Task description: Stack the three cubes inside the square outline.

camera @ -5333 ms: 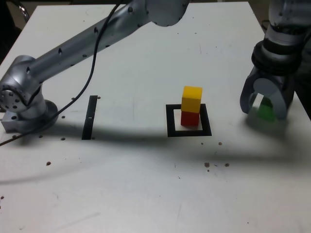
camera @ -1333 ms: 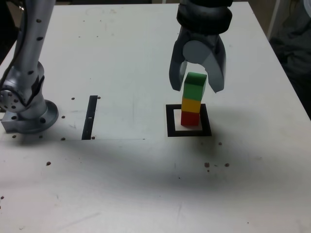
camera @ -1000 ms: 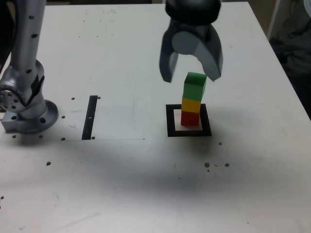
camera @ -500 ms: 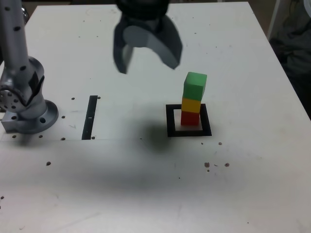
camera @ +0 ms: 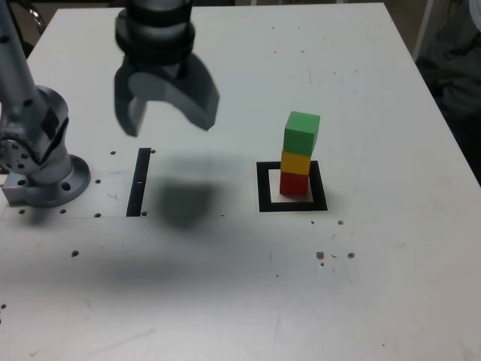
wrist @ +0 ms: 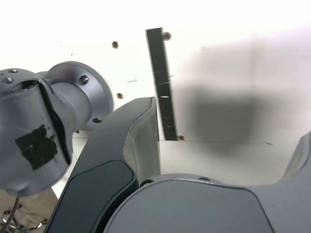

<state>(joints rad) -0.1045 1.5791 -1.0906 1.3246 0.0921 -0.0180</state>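
Note:
A three-cube tower stands inside the black square outline (camera: 262, 188): the red cube (camera: 294, 183) at the bottom, the yellow cube (camera: 296, 162) on it, the green cube (camera: 301, 132) on top, turned slightly. My gripper (camera: 171, 120) hangs open and empty above the table, well to the exterior view's left of the tower, over the area beside the black strip. In the wrist view both fingers, the strip and the arm's base show; the cubes and the outline are out of that view.
A narrow black strip (camera: 139, 181) (wrist: 162, 87) lies on the white table between the arm's base (camera: 39, 162) (wrist: 58, 111) and the outline. The gripper's shadow (camera: 184, 203) falls beside the strip. Small dark specks dot the tabletop.
The gripper carried the green cube from the right onto the yellow one, let it go, then rose and swung open to the exterior view's left. The stack stays put.

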